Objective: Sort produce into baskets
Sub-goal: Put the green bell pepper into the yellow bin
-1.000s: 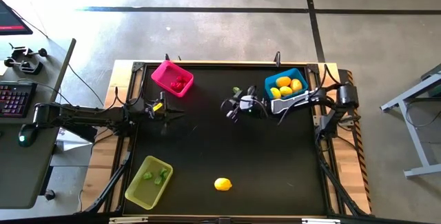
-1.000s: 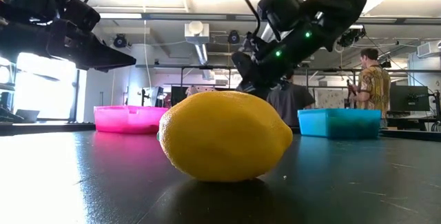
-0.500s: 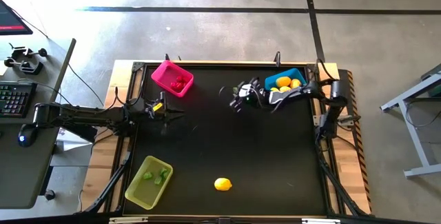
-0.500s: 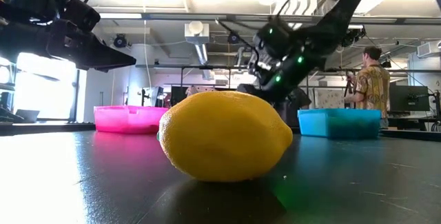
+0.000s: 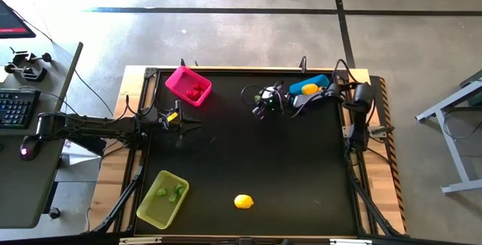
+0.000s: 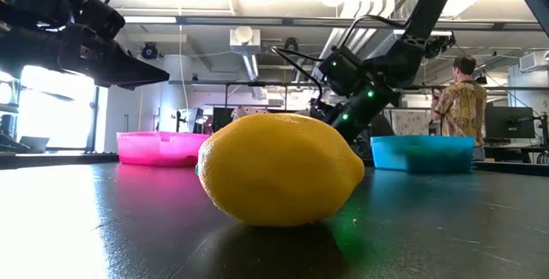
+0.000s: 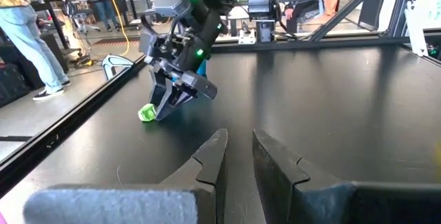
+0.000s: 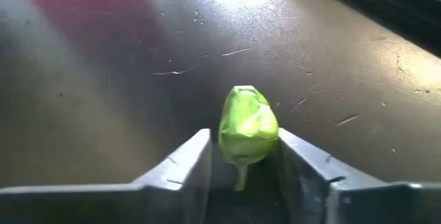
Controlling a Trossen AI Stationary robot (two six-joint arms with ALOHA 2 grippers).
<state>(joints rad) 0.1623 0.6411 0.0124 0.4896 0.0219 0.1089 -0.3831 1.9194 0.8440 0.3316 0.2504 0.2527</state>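
High view, right pincer (image 5: 260,100): reached out over the far middle of the counter (image 5: 248,154), just beside the blue basket (image 5: 312,85), where yellow produce is seen inside.
High view, left pincer (image 5: 188,125): parked at the left side of the counter, near the pink basket (image 5: 188,85), which holds red pieces.
High view, other produce: a lemon (image 5: 242,201) is spotted alone at the near edge; the yellow-green basket (image 5: 162,198) sits at the near left corner with green pieces in it.
Low view: the lemon (image 6: 281,169) fills the foreground; the pink basket (image 6: 159,148) and blue basket (image 6: 422,153) are lined up behind it; the right arm is angled down between them. A person in a patterned shirt (image 6: 466,103) is seen in the room behind.
Left wrist view: the left pincer's fingers (image 7: 210,158) are held nearly closed, nothing between them. Farther off, the right pincer (image 7: 164,103) is lowered beside a small green piece (image 7: 147,114) on the counter.
Right wrist view: the green piece (image 8: 247,126) is framed between the right pincer's fingers (image 8: 180,165), which are set close on either side; whether it is truly gripped cannot be told.
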